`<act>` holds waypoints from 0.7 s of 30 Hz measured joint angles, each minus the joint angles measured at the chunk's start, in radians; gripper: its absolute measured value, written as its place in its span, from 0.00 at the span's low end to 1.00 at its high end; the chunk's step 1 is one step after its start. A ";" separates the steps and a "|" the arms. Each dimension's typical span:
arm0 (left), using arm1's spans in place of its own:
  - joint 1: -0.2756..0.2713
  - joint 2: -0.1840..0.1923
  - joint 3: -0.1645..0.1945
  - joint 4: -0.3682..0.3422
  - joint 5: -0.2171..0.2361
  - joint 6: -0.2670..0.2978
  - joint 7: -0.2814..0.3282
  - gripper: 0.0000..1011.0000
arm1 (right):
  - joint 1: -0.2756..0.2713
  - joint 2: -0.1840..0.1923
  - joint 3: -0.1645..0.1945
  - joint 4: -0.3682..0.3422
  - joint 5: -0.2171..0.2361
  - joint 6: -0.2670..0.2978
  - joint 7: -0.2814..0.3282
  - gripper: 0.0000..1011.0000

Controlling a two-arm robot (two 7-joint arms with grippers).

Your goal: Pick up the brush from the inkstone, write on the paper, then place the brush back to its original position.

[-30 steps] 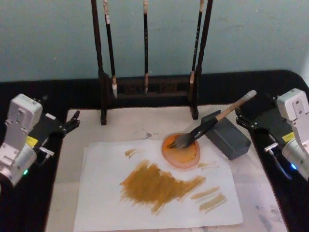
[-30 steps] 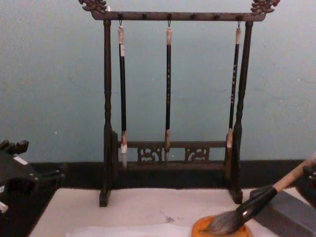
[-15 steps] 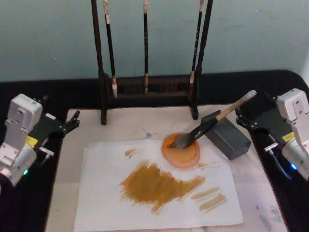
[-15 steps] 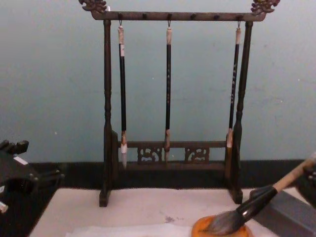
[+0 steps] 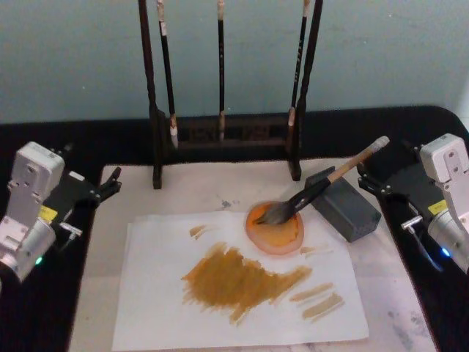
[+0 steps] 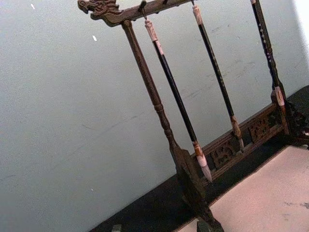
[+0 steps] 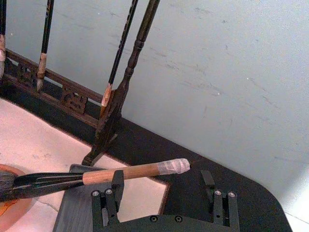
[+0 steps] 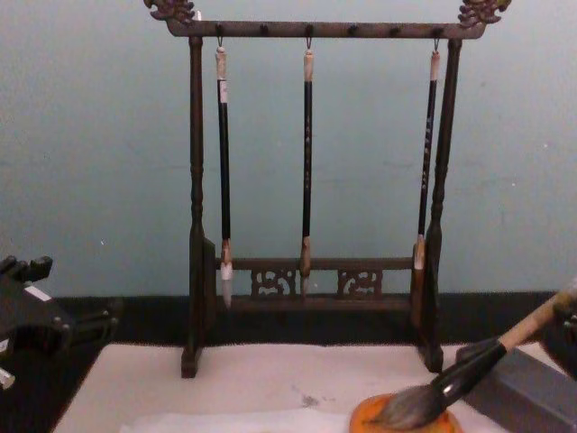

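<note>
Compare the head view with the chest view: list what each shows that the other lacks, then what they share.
Head view: ochre strokes across the paper. Chest view: the rack's carved top bar, where three thin brushes hang. Shared: the brush, its tuft resting in the orange dish, propped on the grey block. The left pincer and right pincer sit parked at either side.

A calligraphy workbench, staged like a studio or lab station: a carved wooden brush rack point(image 8: 361, 30) hung with 3 thin brushes point(image 8: 307, 162) stands before a bare pale-teal wall point(image 5: 73, 59) — a cream mat point(image 5: 220, 187) covers the black table point(image 5: 66, 139), and ochre strokes mark the paper point(image 5: 161, 293).
</note>
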State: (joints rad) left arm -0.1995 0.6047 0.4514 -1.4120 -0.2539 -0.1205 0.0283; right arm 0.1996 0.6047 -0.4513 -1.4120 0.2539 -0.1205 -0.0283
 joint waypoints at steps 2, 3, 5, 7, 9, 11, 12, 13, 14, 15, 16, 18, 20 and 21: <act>0.000 0.000 0.000 0.000 0.000 0.000 0.000 1.00 | 0.000 0.000 0.000 0.000 0.000 0.000 0.000 0.99; 0.000 0.000 0.000 0.000 0.000 0.000 0.000 1.00 | 0.000 0.000 0.000 0.000 0.000 0.000 0.000 0.99; 0.000 0.000 0.000 0.000 0.000 0.000 0.000 1.00 | 0.000 0.000 0.000 0.000 0.000 0.000 0.000 0.99; 0.000 0.000 0.000 0.000 0.000 0.000 0.000 1.00 | 0.000 0.000 0.000 0.000 0.000 0.000 0.000 0.99; 0.000 0.000 0.000 0.000 0.000 0.000 0.000 1.00 | 0.000 0.000 0.000 0.000 0.000 0.000 0.000 0.99; 0.000 0.000 0.000 0.000 0.000 0.000 0.000 1.00 | 0.000 0.000 0.000 0.000 0.000 0.000 0.000 0.99; 0.000 0.000 0.000 0.000 0.000 0.000 0.000 1.00 | 0.000 0.000 0.000 0.000 0.000 0.000 0.000 0.99; 0.000 0.000 0.000 0.000 0.000 0.000 0.000 1.00 | 0.000 0.000 0.000 0.000 0.000 0.000 0.000 0.99; 0.000 0.000 0.000 0.000 0.000 0.000 0.000 1.00 | 0.000 0.000 0.000 0.000 0.000 0.000 0.000 0.99; 0.000 0.000 0.000 0.000 0.000 0.000 0.000 1.00 | 0.000 0.000 0.000 0.000 0.000 0.000 0.000 0.99; 0.000 0.000 0.000 0.000 0.000 0.000 0.000 1.00 | 0.000 0.000 0.000 0.000 0.000 0.000 0.000 0.99; 0.000 0.000 0.000 0.000 0.000 0.000 0.000 1.00 | 0.000 0.000 0.000 0.000 0.000 0.000 0.000 0.99; 0.000 0.000 0.000 0.000 0.000 0.000 0.000 1.00 | 0.000 0.000 0.000 0.000 0.000 0.000 0.000 0.99; 0.000 0.000 0.000 0.000 0.000 0.000 0.000 1.00 | 0.000 0.000 0.000 0.000 0.000 0.000 0.000 0.99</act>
State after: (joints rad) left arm -0.1995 0.6047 0.4514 -1.4120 -0.2539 -0.1205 0.0283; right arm 0.1995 0.6047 -0.4514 -1.4120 0.2539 -0.1205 -0.0282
